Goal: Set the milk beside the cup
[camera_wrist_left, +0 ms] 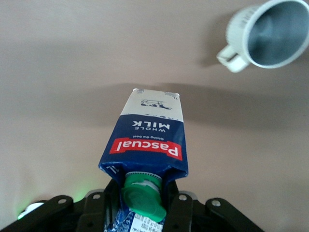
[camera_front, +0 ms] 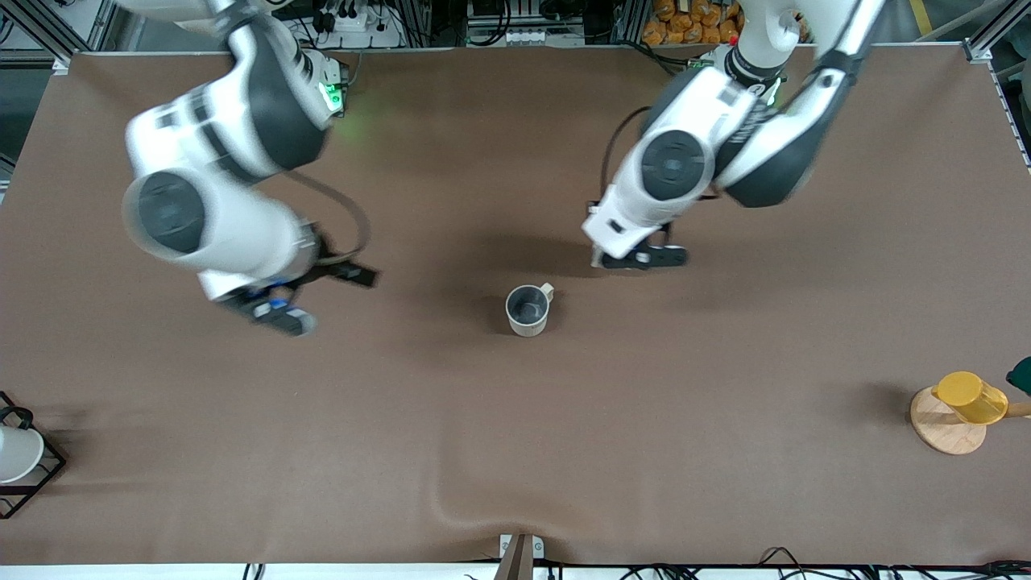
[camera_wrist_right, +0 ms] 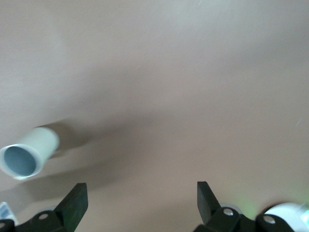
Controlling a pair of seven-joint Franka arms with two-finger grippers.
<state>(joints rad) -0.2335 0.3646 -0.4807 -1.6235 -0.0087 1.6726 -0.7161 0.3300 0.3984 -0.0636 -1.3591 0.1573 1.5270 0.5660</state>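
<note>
The milk (camera_wrist_left: 147, 140) is a dark blue carton with a green cap (camera_wrist_left: 143, 195) and a red label band. My left gripper (camera_wrist_left: 142, 209) is shut on its top and holds it tilted over the brown cloth. In the front view my left gripper (camera_front: 640, 258) is over the cloth close to the cup, and the arm hides the carton. The cup (camera_front: 527, 310) is an off-white mug with a grey interior, standing upright mid-table; it also shows in the left wrist view (camera_wrist_left: 270, 34) and the right wrist view (camera_wrist_right: 26, 154). My right gripper (camera_front: 314, 298) is open and empty over bare cloth (camera_wrist_right: 140, 198), toward the right arm's end.
A yellow cup (camera_front: 970, 396) hangs on a round wooden stand (camera_front: 942, 427) at the left arm's end, near the front camera. A white cup (camera_front: 16, 453) sits in a black wire rack (camera_front: 44, 475) at the right arm's end. The cloth has a ridge (camera_front: 451, 499) near the front edge.
</note>
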